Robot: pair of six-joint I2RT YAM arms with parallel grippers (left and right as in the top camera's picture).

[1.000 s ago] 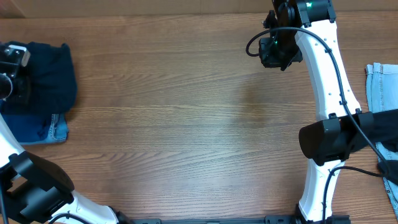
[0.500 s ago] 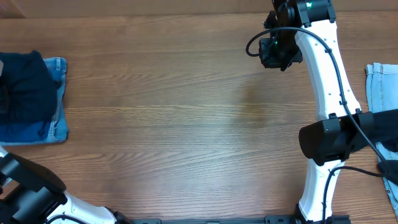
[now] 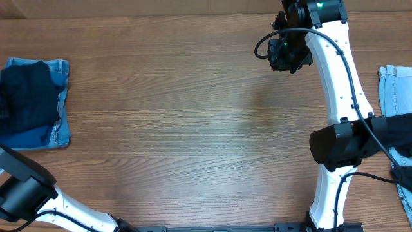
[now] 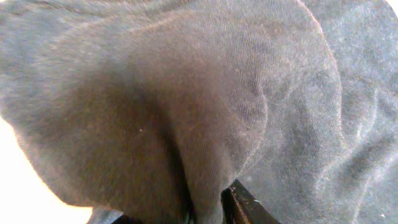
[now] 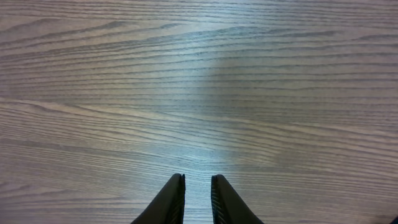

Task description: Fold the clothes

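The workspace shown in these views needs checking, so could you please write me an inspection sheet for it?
Surface: wooden table, grain running side to side.
Job's things: dark garment lying on folded blue jeans at the left edge; light denim at the right edge.
Clutter: nothing seen.
Grippers: right gripper nearly closed, empty, above the table; left gripper buried in dark fabric, state unclear.
Cables: black cable looped at the right arm's wrist.
Surroundings: nothing seen.

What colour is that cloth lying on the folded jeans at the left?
Dark navy garment, almost black; clearest in the overhead view.
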